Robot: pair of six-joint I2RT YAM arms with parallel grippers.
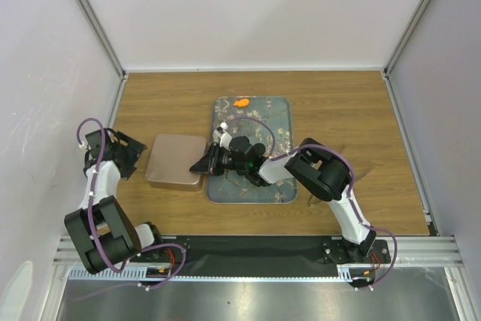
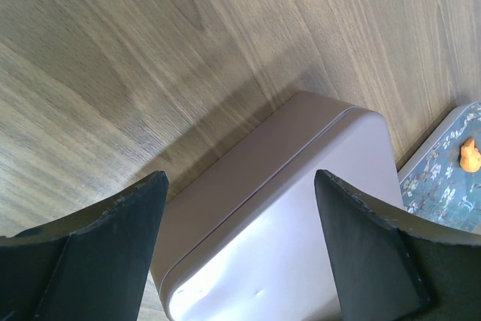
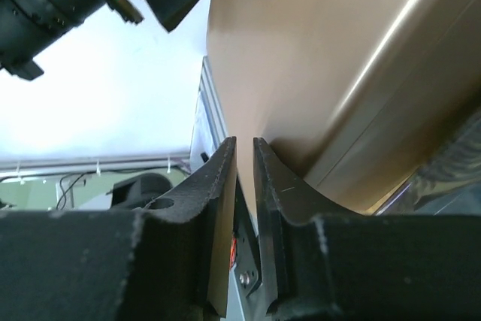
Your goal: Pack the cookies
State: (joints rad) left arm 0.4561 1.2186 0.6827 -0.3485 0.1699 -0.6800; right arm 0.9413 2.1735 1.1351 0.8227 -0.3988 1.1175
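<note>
1. The table (image 1: 361,125) is brown wood with a visible grain. White walls (image 1: 255,13) close it on three sides, and a metal rail (image 1: 263,246) runs along the near edge, where the arms are fixed.
2. A grey floral tray (image 1: 279,122) lies in the middle of the table.
3. One orange cookie (image 1: 241,102) lies on the tray, near its far edge. I see no other cookie in any view; the right arm covers the middle part of the tray.
4. A flat pinkish-brown tin (image 1: 173,159) with its lid on stands just beside the tray, on the tray's left side.
5. The right gripper (image 1: 204,163) reaches across the tray to the tray's left edge and meets the right side of the tin.
6. The left gripper (image 1: 131,155) is well left of the tray, beyond the tin.
7. The left wrist view shows that its fingers (image 2: 113,246) stand wide apart, with a corner of the tin below them and a corner of the tray with the orange cookie at the right.
8. The right wrist view shows its fingers (image 3: 222,208): they are almost together, with a thin slit, close against the tin's shiny wall. If they pinch something I cannot tell.
</note>
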